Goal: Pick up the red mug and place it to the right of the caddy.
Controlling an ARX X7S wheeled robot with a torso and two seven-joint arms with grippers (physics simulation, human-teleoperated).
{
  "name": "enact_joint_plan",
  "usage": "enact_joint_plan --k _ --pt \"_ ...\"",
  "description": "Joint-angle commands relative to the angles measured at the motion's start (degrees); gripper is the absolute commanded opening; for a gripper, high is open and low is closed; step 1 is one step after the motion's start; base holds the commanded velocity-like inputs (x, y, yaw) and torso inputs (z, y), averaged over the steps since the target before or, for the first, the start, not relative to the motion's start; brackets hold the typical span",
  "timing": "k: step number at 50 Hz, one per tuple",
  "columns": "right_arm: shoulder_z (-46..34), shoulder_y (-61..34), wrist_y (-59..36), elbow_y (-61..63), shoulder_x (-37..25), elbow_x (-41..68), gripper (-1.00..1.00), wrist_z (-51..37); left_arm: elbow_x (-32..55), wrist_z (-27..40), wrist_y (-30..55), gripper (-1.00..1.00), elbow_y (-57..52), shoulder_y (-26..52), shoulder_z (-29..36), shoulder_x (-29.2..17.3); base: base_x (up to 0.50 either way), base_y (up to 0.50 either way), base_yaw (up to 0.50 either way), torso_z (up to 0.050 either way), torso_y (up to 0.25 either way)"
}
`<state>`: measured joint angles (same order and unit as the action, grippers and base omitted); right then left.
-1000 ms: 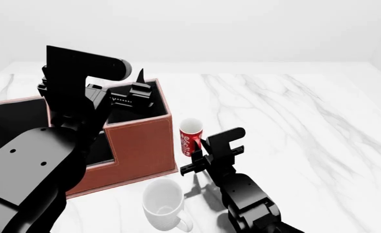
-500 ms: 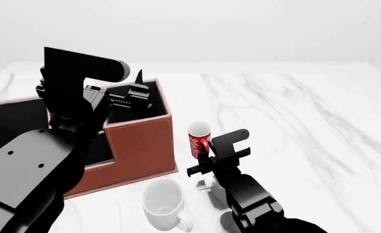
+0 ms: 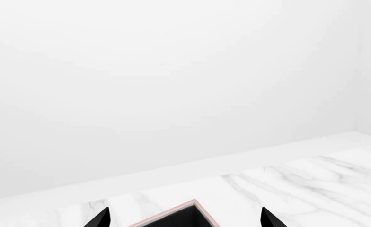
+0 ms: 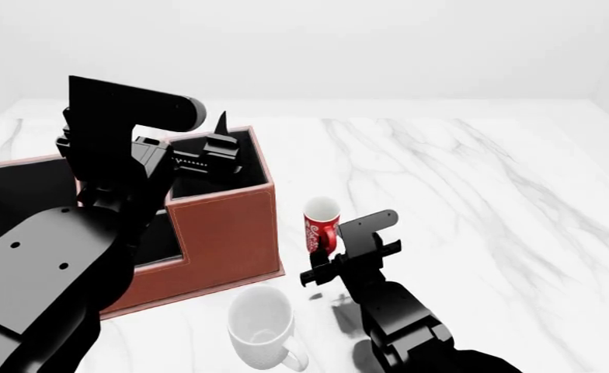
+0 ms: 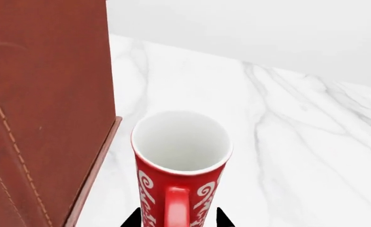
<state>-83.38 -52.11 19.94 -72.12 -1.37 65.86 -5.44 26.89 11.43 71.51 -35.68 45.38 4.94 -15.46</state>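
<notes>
The red mug [image 4: 322, 223] with white lettering stands upright just right of the caddy [image 4: 221, 233], a large reddish-brown box with black-lined compartments. My right gripper [image 4: 326, 249] is shut on the mug's lower body from the near side. In the right wrist view the mug [image 5: 180, 156] shows its white inside and its handle towards the camera, with the gripper [image 5: 178, 219] closed round its sides and the caddy wall [image 5: 47, 94] close beside it. My left gripper [image 4: 220, 144] is open and empty over the caddy's back compartment. It also shows in the left wrist view [image 3: 184, 218], above a caddy corner [image 3: 189, 215].
A larger plain white mug [image 4: 261, 326] stands in front of the caddy, near my right arm. The white marble table [image 4: 471, 202] stretches away to the right and back.
The red mug and my right gripper have shifted together a little to the right, away from the caddy wall. The left arm has hardly moved.
</notes>
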Motion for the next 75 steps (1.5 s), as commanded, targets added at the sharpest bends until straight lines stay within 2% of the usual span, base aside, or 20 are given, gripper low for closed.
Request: enact_joint_plan --k 1,18,21,22,23,27,31,38,41,44,46,47,51,75 --pt "-0.6 0.2 -0.5 -0.9 1.4 1.2 1.0 1.0 -0.7 -1.0 -0.2 1.0 -0.5 -0.3 -1.7 1.0 0.0 0.0 0.0 0.0 0.0" --pt "-0.3 0.3 0.0 -1.3 1.4 2.1 1.0 1.3 -0.2 -0.7 -0.4 1.0 -0.3 -0.4 -1.7 0.7 0.0 0.0 0.0 0.0 0.0" --pt "1.2 0.8 1.7 -2.0 0.8 3.3 1.0 4.0 -0.1 -0.6 -0.4 1.0 -0.3 -0.3 -1.7 0.6 0.0 0.0 0.0 0.0 0.0" --pt "0.6 1.2 1.4 4.2 -2.6 2.7 1.0 1.5 -0.1 -0.6 -0.4 1.0 -0.3 -0.4 -1.7 0.6 0.0 0.0 0.0 0.0 0.0" --pt "-0.1 1.8 -0.1 12.8 -10.1 2.8 1.0 -3.8 -0.1 -0.5 -0.4 1.0 -0.3 -0.4 -1.7 0.6 0.0 0.0 0.0 0.0 0.0" --pt "-1.2 2.7 -0.7 39.7 -22.6 2.1 1.0 -12.0 0.1 -0.3 -0.1 1.0 -0.5 -0.4 -1.7 0.6 0.0 0.0 0.0 0.0 0.0" --pt "-1.8 4.0 0.9 54.1 -32.2 0.0 1.0 -17.8 0.2 -0.1 0.1 1.0 -0.7 -0.3 -1.6 0.6 0.0 0.0 0.0 0.0 0.0" --pt "-1.3 1.2 0.7 73.6 -44.9 -2.7 1.0 -24.7 0.5 0.3 0.4 1.0 -1.0 0.2 -1.2 0.9 0.0 0.0 0.0 0.0 0.0" --pt "-0.2 -0.9 0.5 79.6 -48.4 -3.9 1.0 -27.4 0.5 0.3 0.0 1.0 -0.8 0.1 -1.1 0.9 0.0 0.0 0.0 0.0 0.0" --pt "3.1 -1.5 4.3 85.0 -51.5 -9.2 1.0 -36.0 0.3 0.3 -0.7 1.0 -0.2 -0.1 -0.7 0.8 0.0 0.0 0.0 0.0 0.0" --pt "5.2 -1.0 7.1 86.3 -52.2 -13.8 1.0 -41.8 0.5 0.3 -0.7 1.0 -0.3 -0.1 -0.8 0.8 0.0 0.0 0.0 0.0 0.0" --pt "7.3 -0.1 11.7 88.0 -53.1 -13.7 1.0 -43.4 0.5 0.3 -0.7 1.0 -0.3 -0.2 -0.7 0.8 0.0 0.0 0.0 0.0 0.0" --pt "10.3 1.9 19.5 90.1 -53.7 -16.1 1.0 -44.6 0.6 0.3 -1.0 1.0 -0.3 -0.5 -0.6 0.7 0.0 0.0 0.0 0.0 0.0" --pt "9.3 2.0 17.8 90.9 -52.9 -15.1 1.0 -41.7 0.9 0.7 -2.0 1.0 0.8 -0.3 0.2 0.5 0.0 0.0 0.0 0.0 0.0"
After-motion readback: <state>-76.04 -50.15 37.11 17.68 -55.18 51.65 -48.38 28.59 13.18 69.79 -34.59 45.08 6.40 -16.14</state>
